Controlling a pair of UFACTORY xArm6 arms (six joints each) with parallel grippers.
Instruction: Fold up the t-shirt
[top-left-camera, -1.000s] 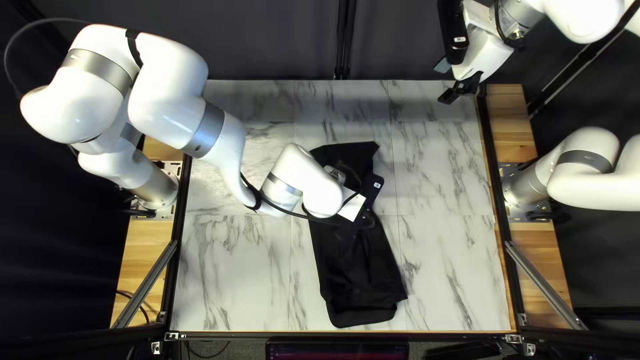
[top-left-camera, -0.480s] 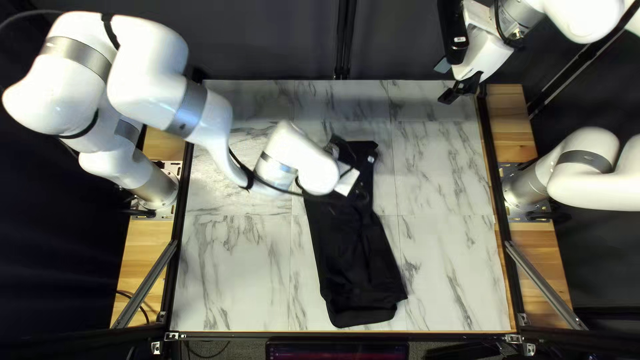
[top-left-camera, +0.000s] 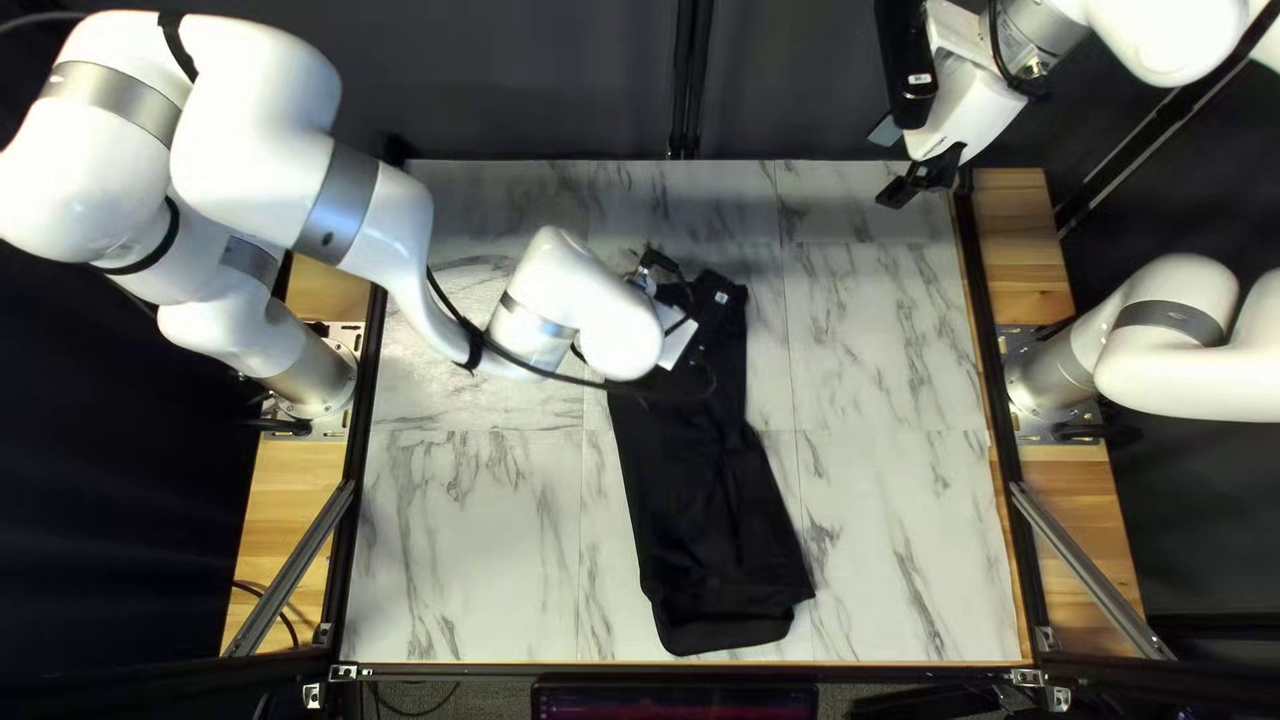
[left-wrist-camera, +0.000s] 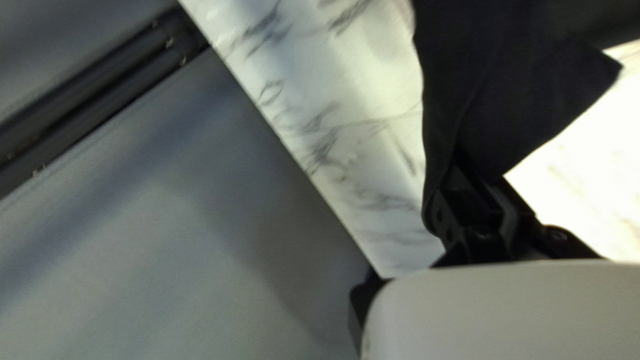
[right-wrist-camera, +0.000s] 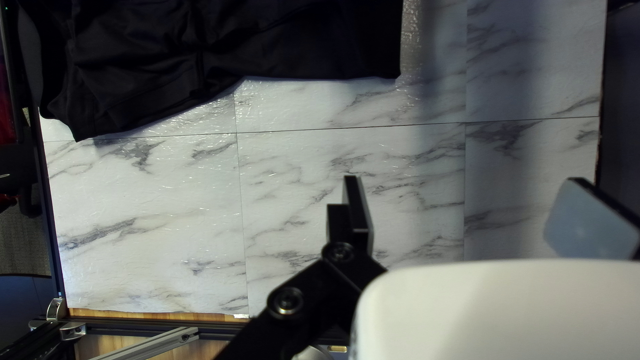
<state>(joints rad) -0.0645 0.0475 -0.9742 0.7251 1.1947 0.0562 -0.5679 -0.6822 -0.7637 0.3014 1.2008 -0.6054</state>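
Left fingers clamp the t-shirt; right fingers stand open. Lengthwise folding appears done; crosswise folding (by inference) remains.

The shirt is dull, wrinkly cloth. The table looks like shiny stone, a bit bumpy. The arms look smooth and glossy, with metal bands. The boards are wood.

Can't read any print from here: tiny pale label on right arm's black housing, half past one in top left view; second label on left arm.
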